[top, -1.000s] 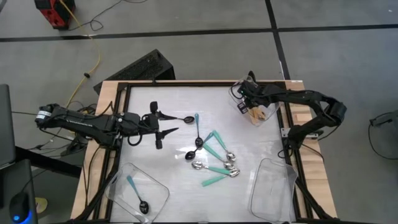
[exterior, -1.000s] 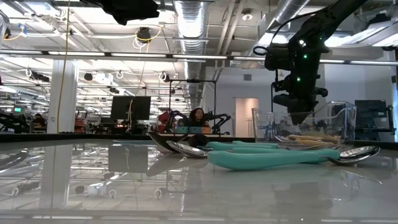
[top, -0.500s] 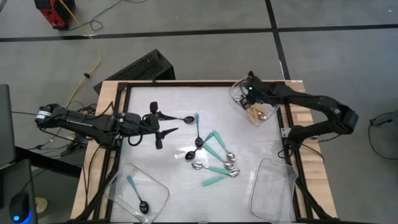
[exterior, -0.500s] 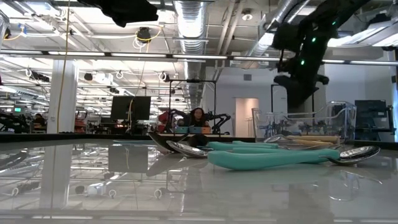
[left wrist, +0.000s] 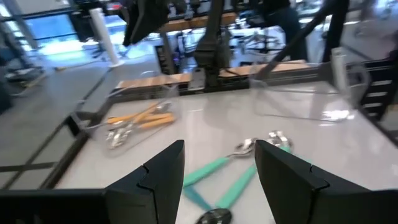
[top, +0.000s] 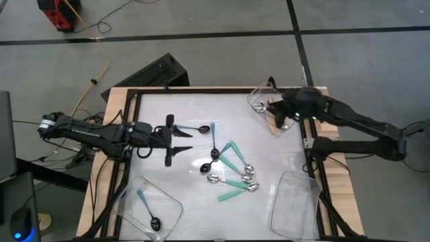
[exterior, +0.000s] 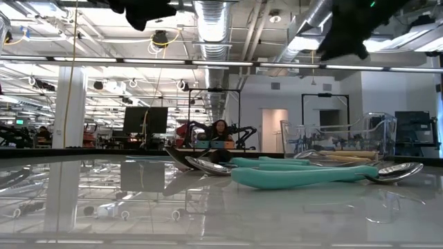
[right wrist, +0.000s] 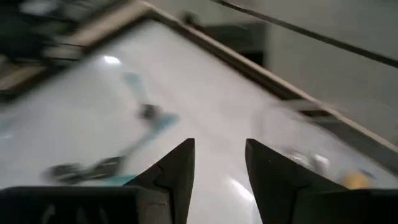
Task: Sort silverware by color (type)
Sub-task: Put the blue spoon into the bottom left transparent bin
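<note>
A glossy white tabletop [top: 195, 107] in a wooden frame holds teal-handled and blue-handled spoons [top: 232, 171] mid-table. Left gripper [top: 176, 140] hovers beside them, jaws apart, empty. Right gripper [right wrist: 217, 163], likewise parted, hangs above the clear tray of orange-handled spoons [top: 277, 121]. Pipes and ducts [exterior: 208, 21] run overhead.

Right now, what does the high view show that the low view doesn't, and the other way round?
Only the high view shows the left gripper open over the table, the right gripper open above the tray of orange spoons, the near-left tray holding one blue spoon, and the empty tray. Only the low view shows the room behind, with a seated person. Both show the teal spoons clustered mid-table and the orange spoons' tray.
</note>
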Controlling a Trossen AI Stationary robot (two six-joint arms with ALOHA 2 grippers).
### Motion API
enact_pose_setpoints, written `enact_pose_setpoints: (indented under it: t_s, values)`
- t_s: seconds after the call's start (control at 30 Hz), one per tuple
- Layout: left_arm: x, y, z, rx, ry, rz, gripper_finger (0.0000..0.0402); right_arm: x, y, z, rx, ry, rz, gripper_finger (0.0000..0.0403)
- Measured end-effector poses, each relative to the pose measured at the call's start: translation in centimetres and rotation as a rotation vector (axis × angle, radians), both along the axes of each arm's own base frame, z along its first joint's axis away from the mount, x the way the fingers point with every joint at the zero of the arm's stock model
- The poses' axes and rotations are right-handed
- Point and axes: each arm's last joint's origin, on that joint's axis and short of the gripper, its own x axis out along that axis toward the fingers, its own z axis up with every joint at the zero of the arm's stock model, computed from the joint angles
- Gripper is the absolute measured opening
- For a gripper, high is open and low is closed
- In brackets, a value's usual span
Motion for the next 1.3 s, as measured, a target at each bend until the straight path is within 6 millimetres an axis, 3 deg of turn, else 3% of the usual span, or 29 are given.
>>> enact_pose_setpoints:
  t_s: [0.3, 0.47, 0.73, 0.87, 1.03, 1.3]
  values:
    - [-1.4, -1.1, 2.0, -0.008, -0.14, -0.047, 0.0183, -6.2, 4.8, 3.2, -0.067, -0.318, 0.228, 0.0166]
    - [-3.1, -1.8, 2.8, -0.009, -0.17, -0.06, 0.0183, -8.5, 6.4, 2.9, 0.055, -0.454, 0.424, 0.0166]
    - [-4.6, -4.0, 2.2, -0.101, -0.08, -0.215, 0.0183, -5.3, 8.4, -2.4, 0.221, -0.485, 0.673, 0.0166]
    - [-5.0, -5.0, 2.2, -0.121, -0.079, -0.235, 0.0183, -4.1, 9.6, -2.3, 0.188, -0.597, 0.761, 0.0166]
    - [-5.3, -5.3, 1.5, -0.07, -0.029, -0.104, 0.0183, -2.8, 11.3, -1.6, 0.101, -0.684, 0.823, 0.0166]
    - [-4.3, -5.1, 0.5, -0.008, 0.023, 0.029, 0.0183, -0.8, 13.2, -2.9, 0.071, -0.575, 0.776, 0.0166]
